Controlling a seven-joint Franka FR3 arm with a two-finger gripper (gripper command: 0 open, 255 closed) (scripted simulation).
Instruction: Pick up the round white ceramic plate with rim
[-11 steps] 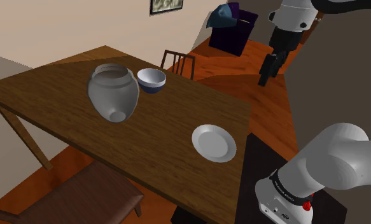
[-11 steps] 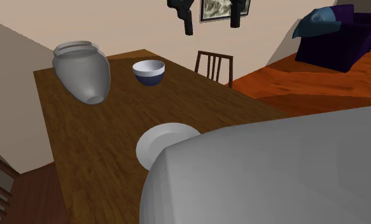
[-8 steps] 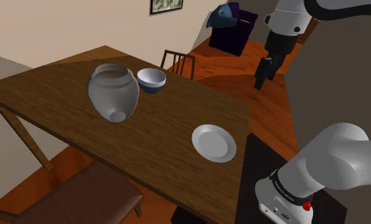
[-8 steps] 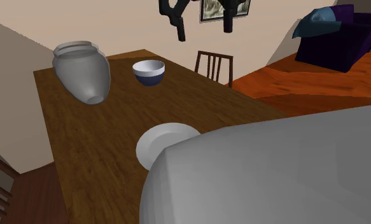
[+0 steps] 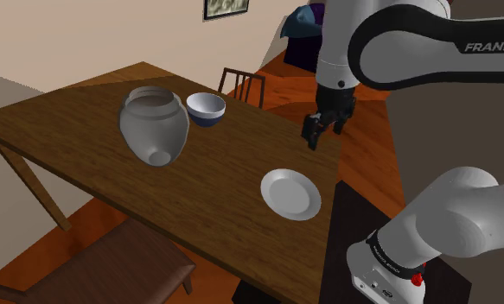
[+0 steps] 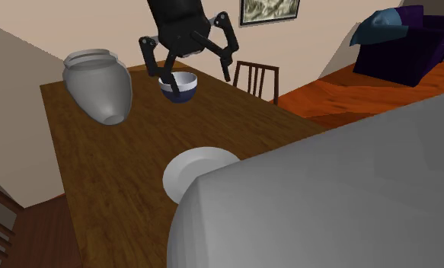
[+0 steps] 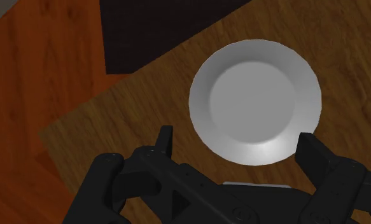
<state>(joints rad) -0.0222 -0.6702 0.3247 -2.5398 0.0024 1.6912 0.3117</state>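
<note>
Hand (image 6: 188, 74) swung over table (image 5: 77, 129), fingers (image 7: 164, 139) spread, plate (image 7: 255, 100) below.

The worktop (image 5: 224, 173) is brown wood with visible grain, matt. The plate (image 5: 290, 193) looks smooth, matt, pale grey-white. The jar (image 5: 155, 125) is smooth plain grey. The floor (image 7: 25, 95) is orange wood.

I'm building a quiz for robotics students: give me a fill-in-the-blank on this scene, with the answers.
1. The gripper has its fingers ____, clasping nothing.
2. The white plate lies flat on the ____ table.
3. The bowl is white inside and dark ____ outside.
Missing words: open; wooden; blue.
</note>
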